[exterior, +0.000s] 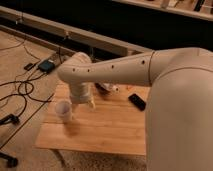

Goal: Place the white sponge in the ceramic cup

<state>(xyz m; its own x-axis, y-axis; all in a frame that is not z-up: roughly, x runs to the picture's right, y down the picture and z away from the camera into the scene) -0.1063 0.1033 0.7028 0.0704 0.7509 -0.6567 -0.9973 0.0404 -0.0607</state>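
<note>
The gripper (89, 103) hangs above the worktop (110, 131), the cup (64, 109) just beside its jaws, which are part open.

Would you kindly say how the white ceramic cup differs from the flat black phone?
The white ceramic cup stands upright and pale; the flat black phone lies flat and dark. In the picture, the cup is just left of the gripper, the phone well to its right. Both rest on the wooden table.

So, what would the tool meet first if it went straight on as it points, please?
Probably the wooden table, just beside the ceramic cup; the tool hangs there pointing down, but depth is unclear.
</note>
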